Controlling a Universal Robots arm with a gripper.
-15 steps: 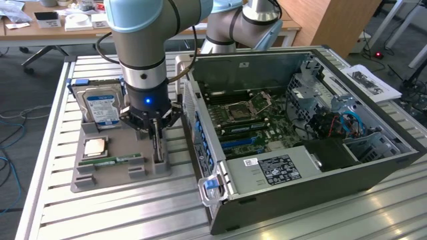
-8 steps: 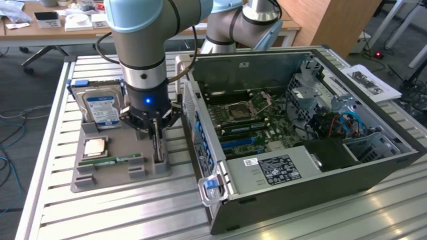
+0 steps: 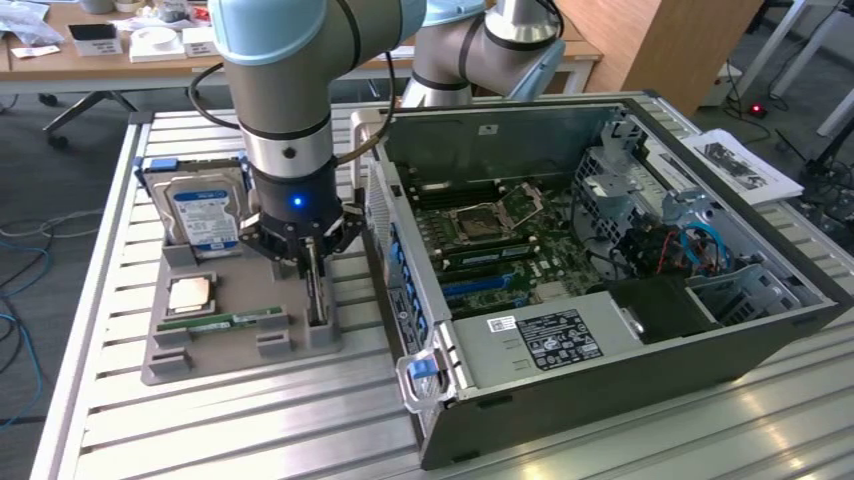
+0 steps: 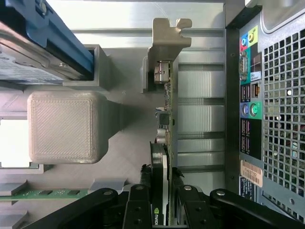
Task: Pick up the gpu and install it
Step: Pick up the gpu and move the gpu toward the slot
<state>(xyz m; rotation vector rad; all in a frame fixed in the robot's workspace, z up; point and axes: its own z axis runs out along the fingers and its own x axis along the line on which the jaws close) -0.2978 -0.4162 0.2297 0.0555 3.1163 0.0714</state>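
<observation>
On the exterior view's left I see a grey plastic holder tray (image 3: 227, 365) resting on the ribbed metal bench (image 3: 107, 420). At the tray's far end a silver hard drive with a blue-white label (image 3: 203, 212) stands upright. Nearer the camera a square processor chip (image 3: 191, 292) lies flat, and a narrow green RAM stick (image 3: 220, 322) sits in its slot. Just right of these, the black gripper (image 3: 315, 262) hangs straight down over the tray's right edge. There the gpu (image 3: 318, 295), a thin dark expansion card with a silver metal bracket, stands on edge in its slot. In the wrist view I look along the gpu (image 4: 168, 109), with its bracket at the far end. The black fingers (image 4: 139, 202) sit against both faces of the card with no gap that I can make out, so I read them as closed on it. Further right, the open black computer case (image 3: 601, 395) lies on its side, green motherboard (image 3: 494, 250) exposed. Beyond it lies a printed paper sheet (image 3: 741, 165).
</observation>
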